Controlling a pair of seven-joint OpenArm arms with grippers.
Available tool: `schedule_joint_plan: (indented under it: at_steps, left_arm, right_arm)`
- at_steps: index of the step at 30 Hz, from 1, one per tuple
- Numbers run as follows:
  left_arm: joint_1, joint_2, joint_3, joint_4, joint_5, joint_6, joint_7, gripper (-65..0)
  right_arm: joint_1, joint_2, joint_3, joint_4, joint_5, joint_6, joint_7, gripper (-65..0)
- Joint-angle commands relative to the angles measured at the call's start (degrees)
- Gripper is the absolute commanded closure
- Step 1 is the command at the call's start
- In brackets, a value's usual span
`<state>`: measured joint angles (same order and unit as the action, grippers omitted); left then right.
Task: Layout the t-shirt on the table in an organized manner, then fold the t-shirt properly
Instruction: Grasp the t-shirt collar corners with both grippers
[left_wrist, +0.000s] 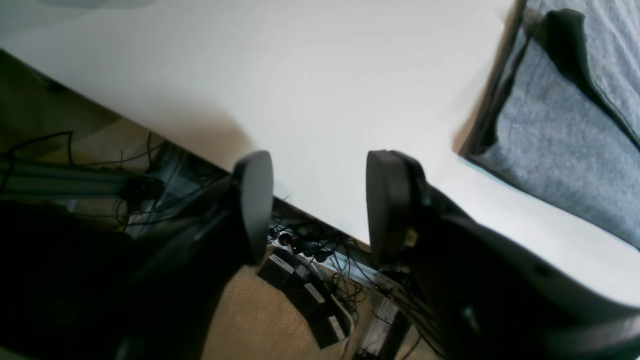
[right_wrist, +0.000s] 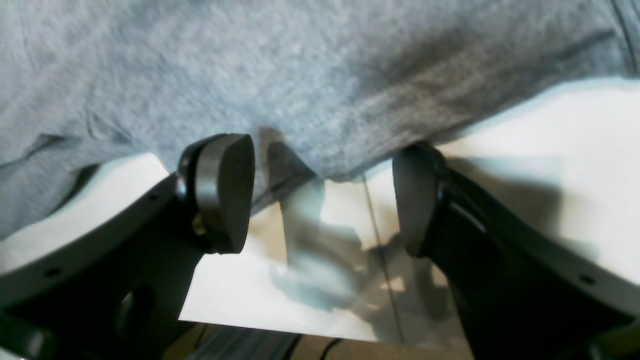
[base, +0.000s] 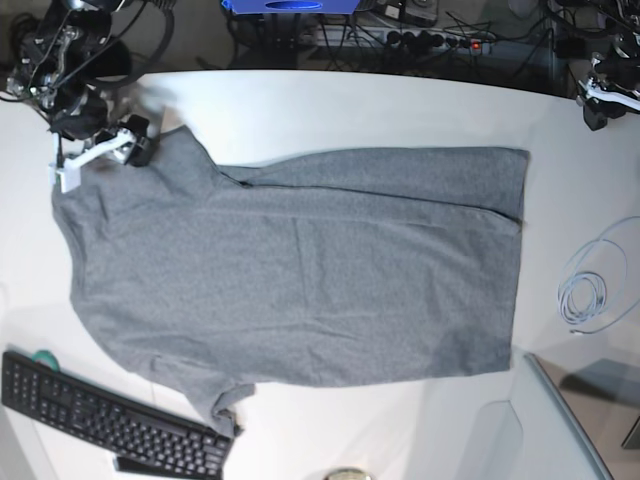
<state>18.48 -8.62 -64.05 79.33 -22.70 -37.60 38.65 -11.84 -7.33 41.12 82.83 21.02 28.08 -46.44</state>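
The heather-grey t-shirt (base: 300, 280) lies spread flat on the white table (base: 400, 110), hem to the right and sleeves at the upper left and lower left. My right gripper (base: 138, 150) is at the upper-left sleeve. In the right wrist view it (right_wrist: 322, 195) is open, its fingers (right_wrist: 225, 190) on either side of a fold at the shirt's edge (right_wrist: 300, 75), holding nothing. My left gripper (base: 600, 100) is at the far right table edge, away from the shirt. In the left wrist view it (left_wrist: 320, 200) is open and empty over the table edge (left_wrist: 310, 215), with the shirt (left_wrist: 565, 140) off to the right.
A black keyboard (base: 110, 425) lies at the lower left, close to the lower sleeve. A coiled white cable (base: 585, 295) lies right of the hem. A grey panel (base: 580, 420) stands at the lower right. Cables and power strips (left_wrist: 310, 290) sit below the table edge.
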Motion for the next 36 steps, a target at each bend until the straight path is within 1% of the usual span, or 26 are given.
schedule_joint_plan:
  at_steps: [1,2,3,4,5,9,12,14,19,25,27,30,32,34,36]
  left_arm:
    - [0.29,-1.18,-0.52,-0.34,-0.55,-0.15,-0.9,-28.3]
    - [0.2,-1.18,-0.61,-1.04,-0.55,-0.15,-0.9,-28.3]
    - [0.2,-1.18,-0.61,-1.66,-0.55,-0.15,-0.9,-28.3]
    - [0.2,-1.18,-0.61,-2.1,-0.55,-0.15,-0.9,-28.3]
    - [0.2,-1.18,-0.61,-2.27,-0.55,-0.15,-0.9,-28.3]
    - [0.2,-1.18,-0.43,-2.45,-0.55,-0.15,-0.9,-28.3]
    - [0.11,-1.18,-0.34,-2.27,-0.55,-0.15,-0.9,-28.3]
    - [0.11,-1.18,-0.26,-2.27,-0.47,-0.15,-0.9,-28.3]
    - [0.03,-1.18,-0.08,-2.45,-0.47,-0.15,-0.9,-28.3]
    - [0.55,-1.18,6.78,-1.92,-0.47,-0.15,-0.9,-28.3]
    - [0.64,-1.18,8.45,-1.92,-0.47,-0.15,-0.9,-28.3]
    - [0.73,-1.18,10.47,-1.92,-0.47,-0.15,-0.9,-28.3]
    - [0.73,-1.18,10.91,-1.92,-0.47,-0.15,-0.9,-28.3]
    - [0.73,-1.18,10.91,-1.92,-0.47,-0.15,-0.9,-28.3]
    - [0.73,-1.18,10.91,-1.92,-0.47,-0.15,-0.9,-28.3]
  right_arm:
    - [-0.16,0.17,-0.02,0.29,-0.14,0.28,-0.38,-41.0]
    - [-0.16,0.17,-0.11,0.29,-0.14,0.28,-0.2,-40.4]
    - [-0.16,0.17,-0.11,0.38,-0.14,0.28,-0.2,-38.0]
    - [-0.16,0.17,-0.11,0.47,-0.14,0.28,-0.38,-33.9]
    - [-0.16,0.17,-0.2,0.47,-0.14,0.28,-0.47,-28.7]
    - [-0.16,0.17,-0.2,0.56,-0.14,0.28,-0.55,0.0]
    - [-0.16,0.17,-0.2,0.82,-0.14,0.28,-1.61,-1.5]
    - [-0.16,0.17,-0.2,3.02,-0.14,0.28,-3.63,0.0]
    - [1.86,0.26,-2.05,8.65,-0.14,-0.16,-9.43,-0.2]
    - [8.54,0.52,-3.72,8.82,-0.58,-0.43,-13.74,-0.3]
    - [10.91,1.14,-4.24,8.73,-0.58,-2.71,-14.18,-0.3]
    - [13.81,2.81,-8.11,8.12,-0.58,-6.05,-13.65,-0.3]
    - [16.63,4.48,-10.05,6.1,-0.58,-7.11,-13.65,-0.3]
    - [19.53,5.62,-10.49,2.49,-0.58,-7.81,-13.56,-0.3]
    - [21.81,6.67,-10.84,-1.2,-0.58,-8.34,-11.89,-0.3]
